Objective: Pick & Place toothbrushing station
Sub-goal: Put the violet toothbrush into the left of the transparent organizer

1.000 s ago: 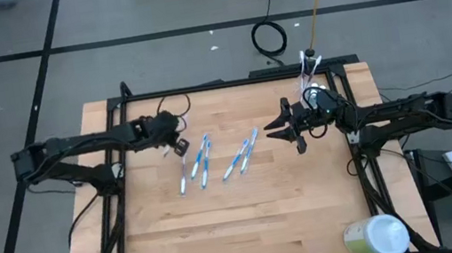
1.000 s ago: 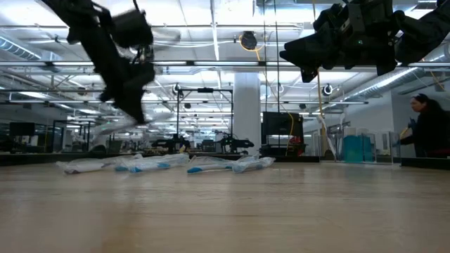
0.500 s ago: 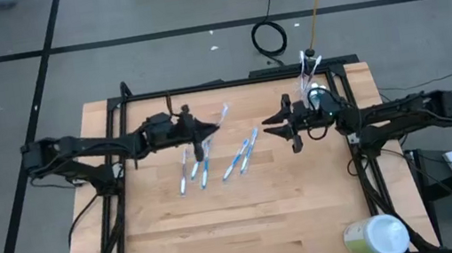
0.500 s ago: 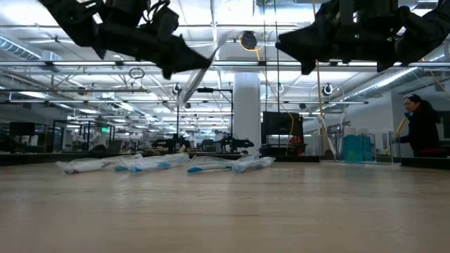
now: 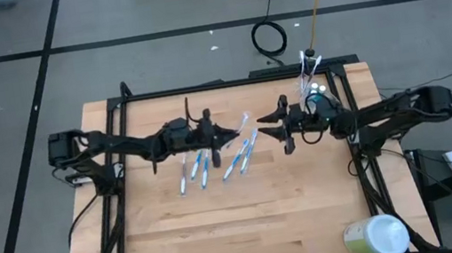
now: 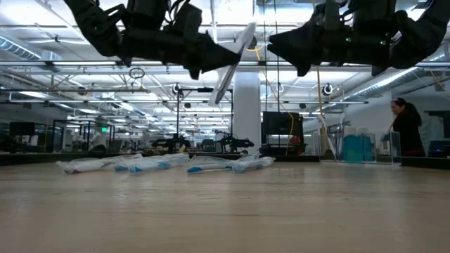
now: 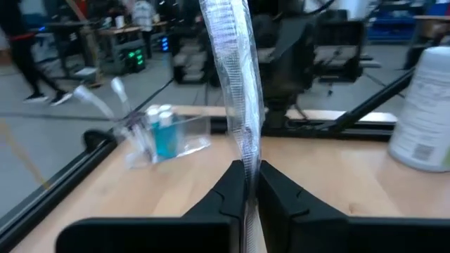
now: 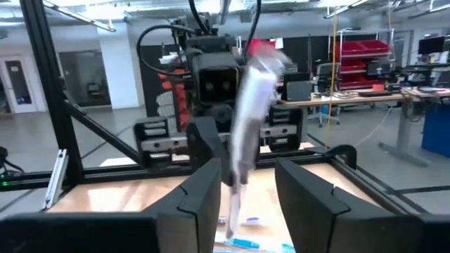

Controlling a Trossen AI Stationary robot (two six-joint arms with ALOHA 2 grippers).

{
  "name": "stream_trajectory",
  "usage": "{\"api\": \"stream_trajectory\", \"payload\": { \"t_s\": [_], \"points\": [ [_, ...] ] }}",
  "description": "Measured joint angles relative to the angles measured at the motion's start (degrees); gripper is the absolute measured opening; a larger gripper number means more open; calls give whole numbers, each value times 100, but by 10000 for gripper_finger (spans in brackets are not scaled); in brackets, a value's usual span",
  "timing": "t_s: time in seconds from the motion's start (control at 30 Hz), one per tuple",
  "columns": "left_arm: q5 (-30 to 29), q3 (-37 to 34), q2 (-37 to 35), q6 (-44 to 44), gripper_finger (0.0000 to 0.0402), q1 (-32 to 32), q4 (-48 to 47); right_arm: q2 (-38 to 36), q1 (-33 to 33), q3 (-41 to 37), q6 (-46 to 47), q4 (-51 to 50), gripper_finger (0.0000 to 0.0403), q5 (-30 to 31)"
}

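Since a moment before, left tool (image 5: 225,135) had swung toward the open right tool (image 5: 273,128), clamping a wrapped toothbrush (image 7: 233,77) near its middle; probably it could slip at handover onto the bench (image 5: 249,222).

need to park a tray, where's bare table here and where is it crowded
Free: the near half of the table, from below the loose toothbrushes to the round container. Crowded: mid-far table, where left gripper holds a wrapped toothbrush toward the open right gripper.
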Motion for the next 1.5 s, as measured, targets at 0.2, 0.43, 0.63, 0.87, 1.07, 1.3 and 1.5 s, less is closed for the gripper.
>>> {"api": "stream_trajectory", "payload": {
  "t_s": [0.2, 0.43, 0.63, 0.87, 1.07, 1.3, 1.5],
  "points": [
    [251, 445, 168, 227, 11, -78, -182, 385, 1, 249, 146, 62, 168, -13],
    [251, 599, 166, 230, 22, -83, -538, 759, 85, 574, 388, 365, 181, -284],
    [253, 602, 164, 228, 11, -101, -617, 1134, 197, 901, 421, 390, 179, -463],
    [164, 604, 164, 251, 24, -107, -791, 1303, 203, 1073, 405, 424, 166, -455],
    [146, 604, 158, 401, 12, -104, -786, 1255, 203, 1073, 401, 436, 150, -459],
    [142, 604, 105, 506, 16, -100, -641, 996, 186, 882, 251, 430, 135, -459],
    [146, 604, 105, 534, 12, -100, -542, 756, 186, 772, 229, 446, 121, -466]
  ]
}}
